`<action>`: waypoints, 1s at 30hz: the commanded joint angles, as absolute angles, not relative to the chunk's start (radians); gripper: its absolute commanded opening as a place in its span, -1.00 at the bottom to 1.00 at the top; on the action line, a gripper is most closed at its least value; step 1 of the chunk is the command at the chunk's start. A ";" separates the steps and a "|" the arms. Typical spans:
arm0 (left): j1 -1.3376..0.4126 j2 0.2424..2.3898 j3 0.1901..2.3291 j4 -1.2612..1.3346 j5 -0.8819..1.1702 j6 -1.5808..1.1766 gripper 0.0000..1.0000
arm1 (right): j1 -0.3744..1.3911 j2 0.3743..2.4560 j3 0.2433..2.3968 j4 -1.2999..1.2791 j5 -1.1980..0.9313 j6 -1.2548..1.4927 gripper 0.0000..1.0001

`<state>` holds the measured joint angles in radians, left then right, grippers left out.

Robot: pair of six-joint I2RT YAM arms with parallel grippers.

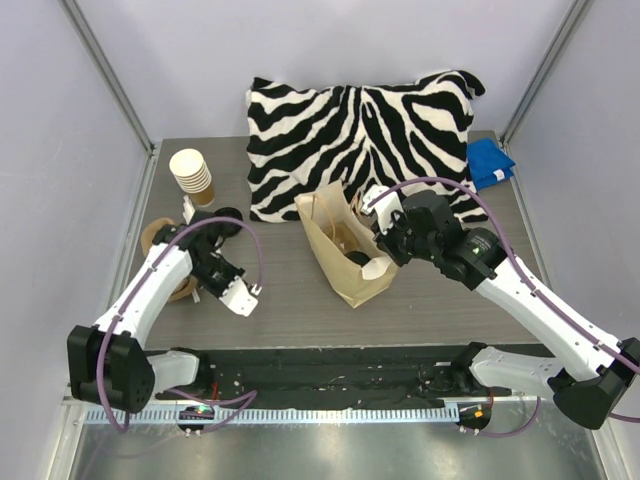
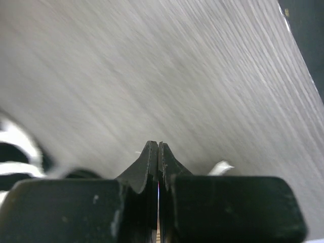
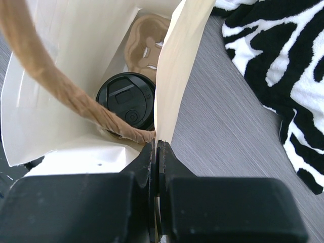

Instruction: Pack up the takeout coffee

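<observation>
The takeout coffee (image 3: pixel 126 101), a cup under a round black lid, stands inside the kraft paper bag (image 1: pixel 335 245). Only its lid shows, in the right wrist view. My right gripper (image 3: pixel 158 145) is shut on the bag's right wall (image 3: pixel 174 66), at the rim beside a twisted paper handle (image 3: pixel 45 71). In the top view the right gripper (image 1: pixel 377 262) is at the bag's near right edge. My left gripper (image 1: pixel 250 295) is shut and empty, low over the bare table left of the bag; it also shows in the left wrist view (image 2: pixel 158 145).
A moulded cardboard carrier (image 3: pixel 147 43) lies in the bag behind the cup. A stack of unlidded cups (image 1: pixel 190 172) stands at the back left, with a loose black lid (image 1: pixel 226 222) and a cardboard tray (image 1: pixel 158 238) nearby. A zebra pillow (image 1: pixel 370 130) and a blue cloth (image 1: pixel 490 162) lie behind.
</observation>
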<state>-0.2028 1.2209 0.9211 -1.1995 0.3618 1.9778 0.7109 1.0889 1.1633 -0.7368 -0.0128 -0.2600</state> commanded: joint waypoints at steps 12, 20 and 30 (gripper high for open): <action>-0.337 1.339 1.589 -1.231 0.788 1.055 -1.00 | 0.710 1.074 1.198 -0.772 -0.020 -0.236 -0.98; -0.334 1.351 1.857 -0.654 0.537 0.044 -1.00 | 0.710 1.074 1.203 -0.767 -0.017 -0.204 -0.90; -0.310 1.373 1.882 -0.375 0.229 -0.593 -1.00 | 0.701 1.074 1.256 -0.772 -0.005 -0.163 -0.24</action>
<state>-0.3153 1.3804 1.9217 -0.5835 0.3878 -0.2222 0.7101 1.0885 1.1934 -0.7776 -0.0113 -0.1921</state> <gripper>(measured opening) 0.011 0.360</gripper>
